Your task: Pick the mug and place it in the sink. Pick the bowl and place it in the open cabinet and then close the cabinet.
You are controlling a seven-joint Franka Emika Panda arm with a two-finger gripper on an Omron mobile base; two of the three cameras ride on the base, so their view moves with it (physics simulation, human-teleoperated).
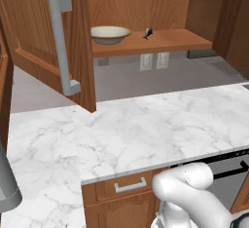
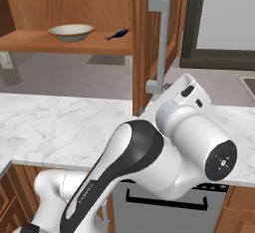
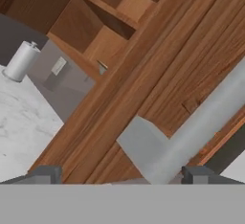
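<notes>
One bowl point(image 1: 110, 34) on the cabinet point(image 1: 160, 41) shelf, towards its left; one small dark object point(image 1: 148, 32) just right of the bowl on the same shelf; two open cabinet doors, one at the left point(image 1: 44, 32) and one at the right point(image 2: 149, 53), each with one grey bar handle point(image 1: 62, 44); two wall outlets point(image 1: 153, 60) side by side under the shelf; one marble counter point(image 1: 146, 124); one drawer pull point(image 1: 130, 185) below the counter's near edge; one white cylinder point(image 3: 21, 60) standing on the counter in the hand view.
</notes>
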